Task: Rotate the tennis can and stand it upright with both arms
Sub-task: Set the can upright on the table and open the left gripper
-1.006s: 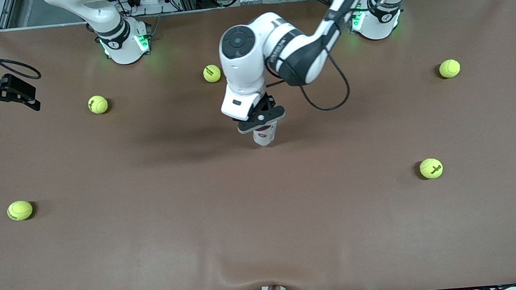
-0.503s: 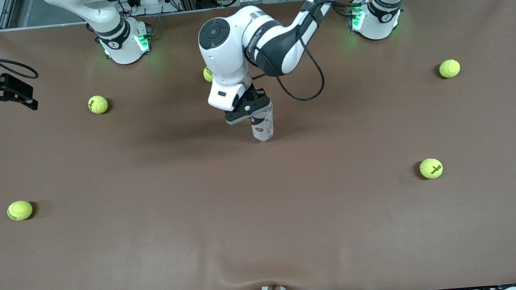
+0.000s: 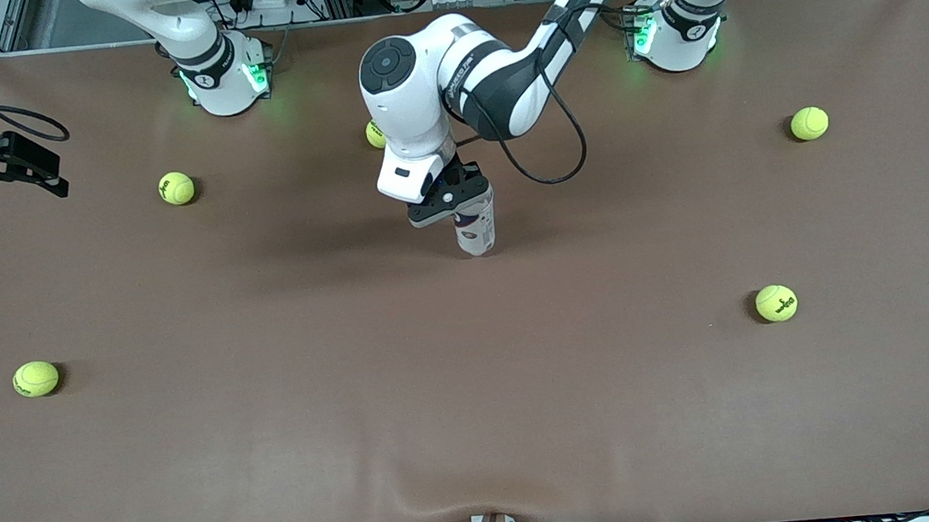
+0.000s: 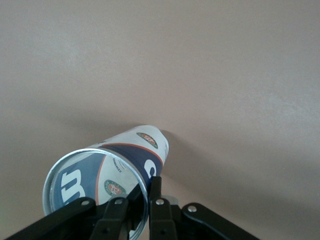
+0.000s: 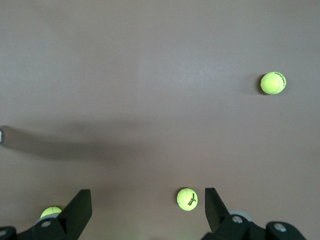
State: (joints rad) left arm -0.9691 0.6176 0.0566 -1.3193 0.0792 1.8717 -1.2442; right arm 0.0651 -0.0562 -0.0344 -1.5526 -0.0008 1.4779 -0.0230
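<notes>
The tennis can (image 3: 475, 228) stands about upright near the table's middle, its lower end on the brown table (image 3: 476, 394). My left gripper (image 3: 451, 201) is shut on its upper rim. In the left wrist view the can (image 4: 131, 156) shows its white and navy label and open silver rim (image 4: 48, 182). The left gripper (image 4: 150, 184) pinches the rim wall, one finger inside and one outside. My right gripper (image 3: 53, 175) waits open and empty at the right arm's end of the table. In the right wrist view the right gripper (image 5: 146, 200) has its fingers wide apart high above the table.
Several yellow tennis balls lie spread out: one (image 3: 176, 188) toward the right arm's base, one (image 3: 374, 134) half hidden by the left arm, one (image 3: 809, 123) and one (image 3: 776, 303) toward the left arm's end, one (image 3: 36, 378) toward the right arm's end.
The left arm has swung toward the robots' bases and the right arm's end with the can's top, so more of the can shows. Its lower end stayed put. The right arm has not moved.
</notes>
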